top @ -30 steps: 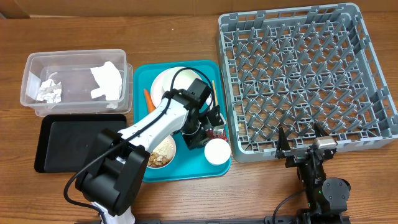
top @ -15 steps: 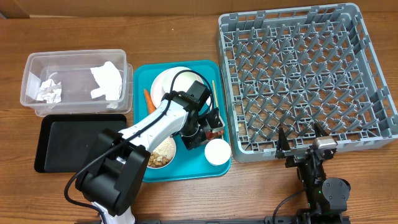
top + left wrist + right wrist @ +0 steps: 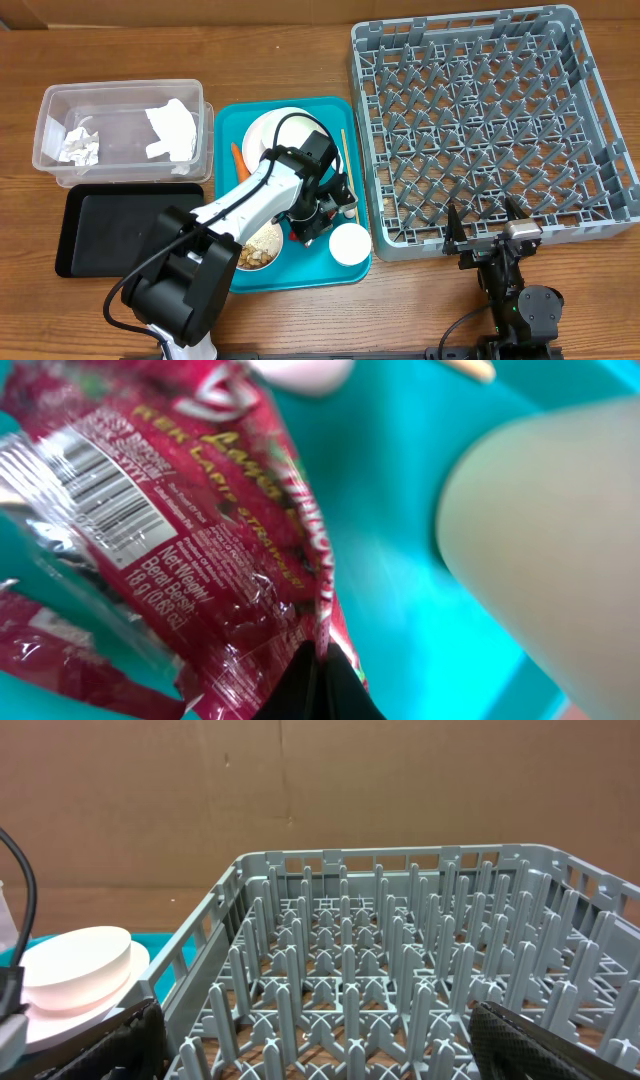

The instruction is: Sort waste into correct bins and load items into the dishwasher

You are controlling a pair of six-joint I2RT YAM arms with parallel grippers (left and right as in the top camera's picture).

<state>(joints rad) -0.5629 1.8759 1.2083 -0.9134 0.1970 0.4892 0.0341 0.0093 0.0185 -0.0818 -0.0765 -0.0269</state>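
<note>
Pinching red snack wrapper (image 3: 190,530) with left end effector (image 3: 318,685), fully closed | right end effector (image 3: 484,224) wide open, empty

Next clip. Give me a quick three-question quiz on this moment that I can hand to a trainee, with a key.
1. True or false: the left gripper is shut on the red snack wrapper.
2. What lies in the clear tub? A) a fork B) crumpled napkins C) a bowl
3. Fill in: the right gripper, by the near edge of the empty dish rack, stands ___.
Key: 1 true; 2 B; 3 open.
</note>
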